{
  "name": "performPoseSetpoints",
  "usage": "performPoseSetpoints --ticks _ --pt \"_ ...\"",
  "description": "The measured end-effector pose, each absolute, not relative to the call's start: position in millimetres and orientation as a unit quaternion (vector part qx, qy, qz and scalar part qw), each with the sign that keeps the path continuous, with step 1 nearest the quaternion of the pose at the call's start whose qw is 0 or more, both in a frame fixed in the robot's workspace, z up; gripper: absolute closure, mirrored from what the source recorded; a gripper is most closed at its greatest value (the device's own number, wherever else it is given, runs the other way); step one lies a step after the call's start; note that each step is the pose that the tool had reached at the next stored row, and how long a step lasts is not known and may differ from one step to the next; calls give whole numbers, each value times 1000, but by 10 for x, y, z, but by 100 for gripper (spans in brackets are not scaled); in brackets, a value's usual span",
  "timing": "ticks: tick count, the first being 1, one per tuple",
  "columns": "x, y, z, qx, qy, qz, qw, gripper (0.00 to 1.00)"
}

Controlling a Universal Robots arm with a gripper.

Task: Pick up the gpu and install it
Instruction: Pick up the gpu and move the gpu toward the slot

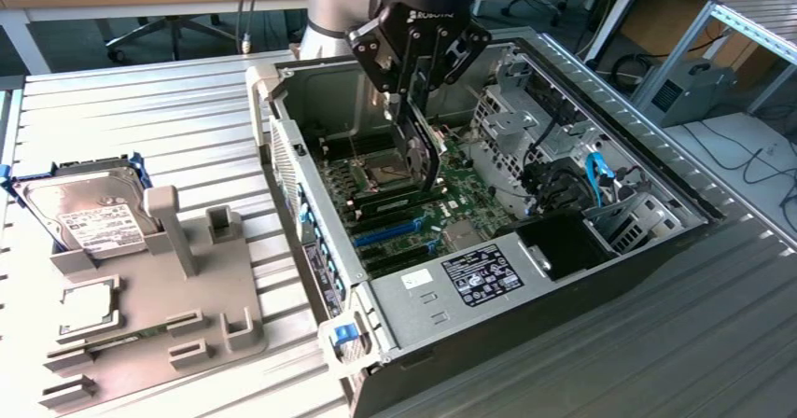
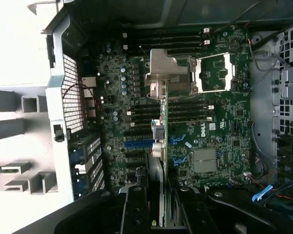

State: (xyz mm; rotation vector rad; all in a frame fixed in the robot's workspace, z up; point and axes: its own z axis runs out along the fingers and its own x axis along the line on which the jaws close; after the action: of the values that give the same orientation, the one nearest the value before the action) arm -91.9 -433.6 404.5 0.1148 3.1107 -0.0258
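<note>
Install step, seemingly — the gripper (image 1: 415, 110), half-closed on the gpu (image 1: 426, 166), hangs over the motherboard (image 1: 471, 202) — seating it likely calls for aligning its edge with 1 blue slot (image 1: 386, 234).

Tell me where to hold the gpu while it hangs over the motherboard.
Hold it by its upper edge, coming from above and clamping across its flat faces. The gpu hangs thin and upright from the gripper over the motherboard, so its lower edge stays free to seat.
</note>
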Motion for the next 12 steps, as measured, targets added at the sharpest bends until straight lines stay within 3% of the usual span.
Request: performPoseSetpoints --ticks 12 --pt "-746 -4288 3978 37 999 -8 14 74"
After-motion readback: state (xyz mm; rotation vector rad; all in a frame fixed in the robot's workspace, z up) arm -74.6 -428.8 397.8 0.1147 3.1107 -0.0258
